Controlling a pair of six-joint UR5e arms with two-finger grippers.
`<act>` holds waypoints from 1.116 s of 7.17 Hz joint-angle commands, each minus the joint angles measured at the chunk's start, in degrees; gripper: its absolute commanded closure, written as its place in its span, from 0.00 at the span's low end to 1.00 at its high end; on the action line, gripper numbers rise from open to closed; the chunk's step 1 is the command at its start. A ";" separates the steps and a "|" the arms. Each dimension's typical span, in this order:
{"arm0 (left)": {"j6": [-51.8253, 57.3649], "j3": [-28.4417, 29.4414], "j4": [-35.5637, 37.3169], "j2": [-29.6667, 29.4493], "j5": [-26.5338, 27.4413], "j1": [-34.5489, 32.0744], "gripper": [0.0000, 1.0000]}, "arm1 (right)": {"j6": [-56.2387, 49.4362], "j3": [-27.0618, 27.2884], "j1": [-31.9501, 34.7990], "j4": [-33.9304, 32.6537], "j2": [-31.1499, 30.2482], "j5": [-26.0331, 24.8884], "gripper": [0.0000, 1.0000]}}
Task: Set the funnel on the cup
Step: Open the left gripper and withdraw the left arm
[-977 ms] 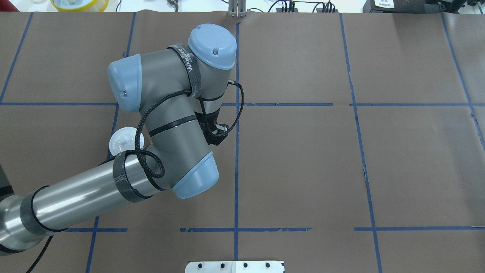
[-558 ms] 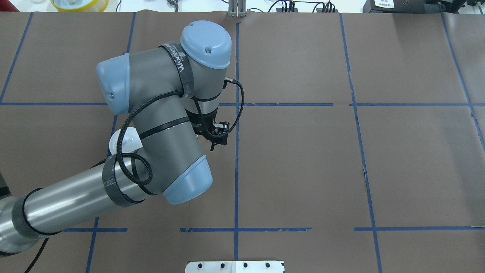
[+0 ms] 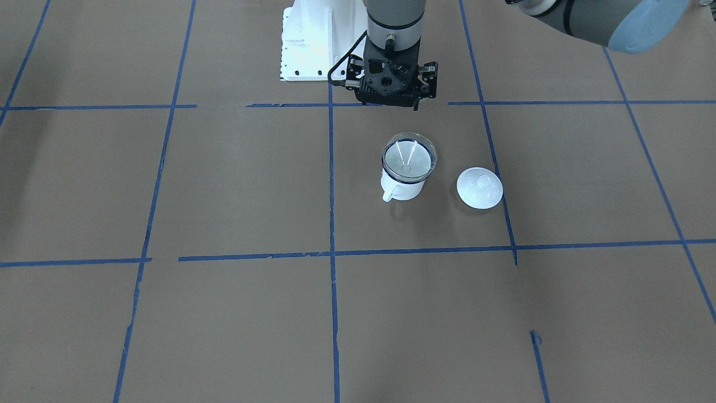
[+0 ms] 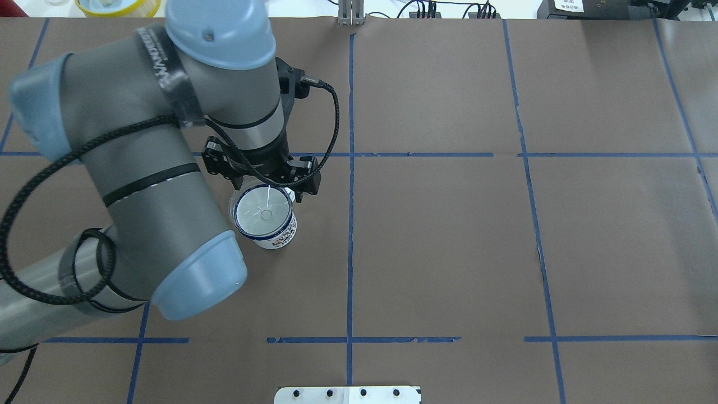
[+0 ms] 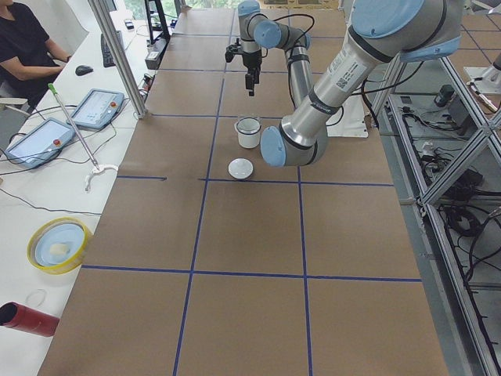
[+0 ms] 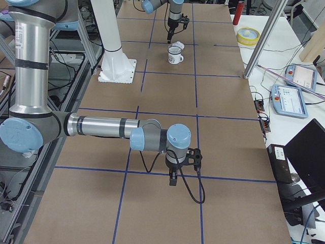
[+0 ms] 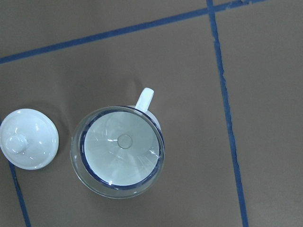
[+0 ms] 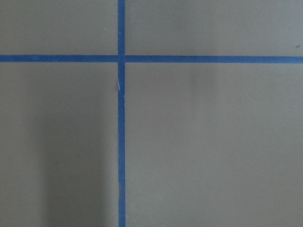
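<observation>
The clear funnel [image 3: 409, 157] sits upright in the mouth of the white mug [image 3: 404, 190] with the dark blue rim, spout down inside. Both show in the overhead view, the funnel [image 4: 263, 212] on the mug [image 4: 277, 238], and in the left wrist view, the funnel [image 7: 118, 151] over the mug's mouth. My left gripper [image 3: 391, 103] hangs well above them, clear of the funnel, open and empty. My right gripper [image 6: 172, 179] points down at bare table far from the mug; I cannot tell whether it is open or shut.
A round white lid with a knob [image 3: 479, 188] lies flat beside the mug, also seen in the left wrist view [image 7: 28, 138]. The white arm base plate [image 3: 313, 45] is behind. Brown paper with blue tape lines covers the table [image 3: 224, 184].
My left arm has risen, uncovering the mug with the funnel on it. The arm now hides the lid in the overhead view.
</observation>
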 commanded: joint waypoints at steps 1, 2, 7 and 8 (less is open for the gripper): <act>0.22 -2.03 -9.35 6.62 0.00 -8.50 0.00 | 0.00 0.00 0.00 0.00 0.00 0.00 0.00; 2.39 -2.03 -15.32 11.27 -0.17 -13.93 0.00 | 0.00 -0.09 0.00 0.00 0.00 0.00 0.00; 42.22 6.47 -18.80 27.36 -10.16 -37.13 0.00 | 0.00 0.00 0.00 0.00 0.00 0.00 0.00; 47.88 9.71 -18.89 29.40 -10.28 -40.93 0.00 | 0.00 0.00 0.00 0.00 0.00 0.00 0.00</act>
